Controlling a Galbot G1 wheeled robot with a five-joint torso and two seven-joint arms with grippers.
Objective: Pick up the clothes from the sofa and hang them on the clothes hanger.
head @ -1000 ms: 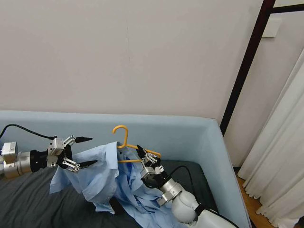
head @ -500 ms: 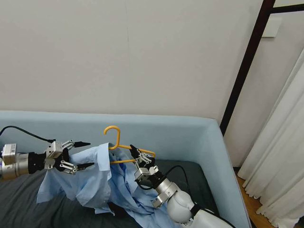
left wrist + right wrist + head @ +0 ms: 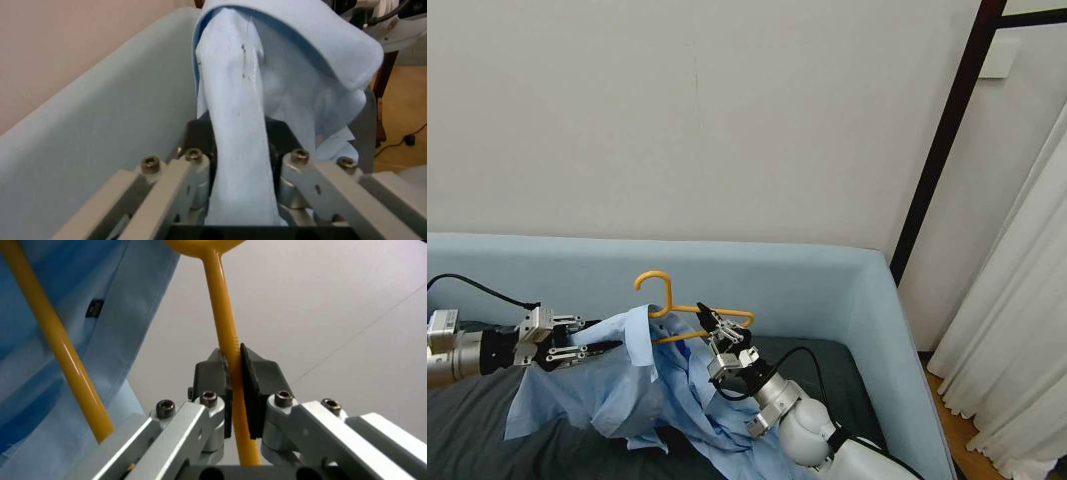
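Sofa back (image 3: 777, 270) blocks behind shirt (image 3: 617, 385); free abv hanger (image 3: 727, 313).

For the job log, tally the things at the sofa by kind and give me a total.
shirt, light blue: 1
hanger, yellow: 1
sofa: 1
end effectors: 2 (left end effector shut on the shirt, right end effector shut on the hanger)
Total: 5

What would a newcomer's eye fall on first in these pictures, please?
The yellow hanger, held up above the pale blue sofa and clamped in the right claw. Next, the light blue shirt draped partly over it, one edge pinched in the left claw on the left.
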